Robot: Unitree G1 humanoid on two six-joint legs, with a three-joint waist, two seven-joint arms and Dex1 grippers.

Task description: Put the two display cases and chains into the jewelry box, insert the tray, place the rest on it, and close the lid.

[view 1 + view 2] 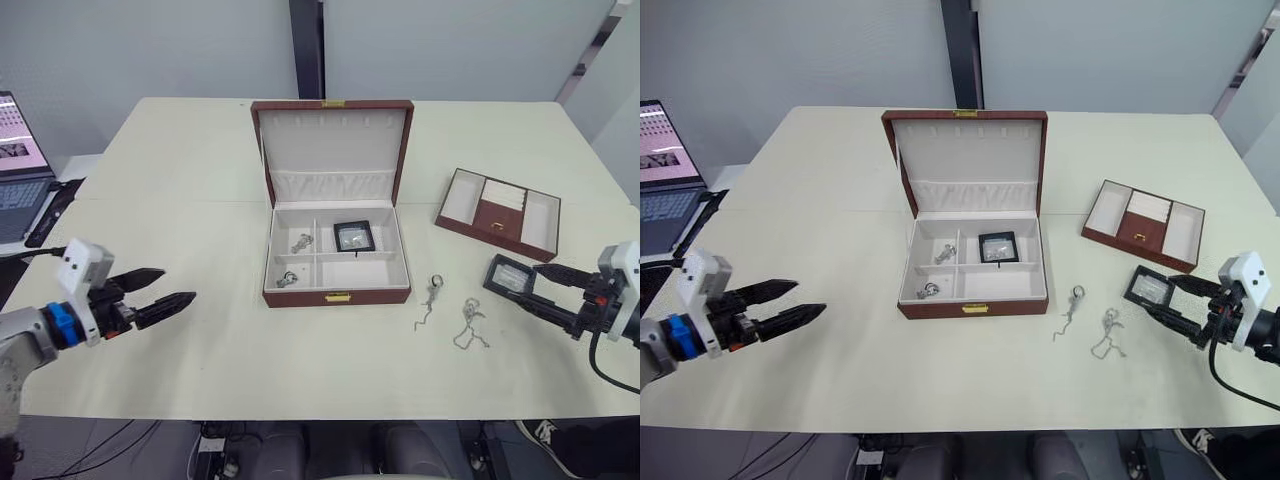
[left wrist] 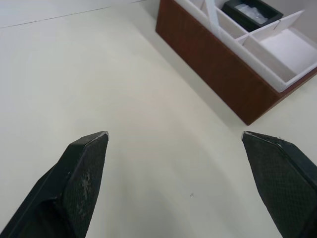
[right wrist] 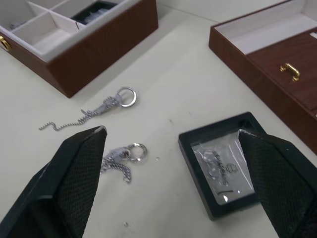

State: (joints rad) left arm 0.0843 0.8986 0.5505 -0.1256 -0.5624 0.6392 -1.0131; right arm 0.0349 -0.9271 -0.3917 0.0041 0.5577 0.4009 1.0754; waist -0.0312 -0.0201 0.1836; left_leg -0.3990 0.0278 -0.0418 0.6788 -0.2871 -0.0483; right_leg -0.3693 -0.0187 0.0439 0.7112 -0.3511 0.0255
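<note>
Fingers of the left gripper (image 1: 170,286) are spread and empty, hovering over bare table (image 1: 180,180) well left of the jewelry box (image 1: 338,296); nothing loose lies near that side. The box stands with its lid (image 1: 332,150) upright, one display case (image 1: 354,236) in its rear right compartment and what look like two chains (image 1: 294,260) in the left compartments, though they are small to read. Right of the box, two more chains (image 1: 1088,320) lie loose on the table, then the second display case (image 3: 224,166) lies flat, with the tray (image 1: 498,213) behind it. The right gripper (image 1: 1172,303) is spread wide with its tips at that case's near edge, so the right arm is clearly the nearer one; the case lies just ahead and partly between the fingers.
</note>
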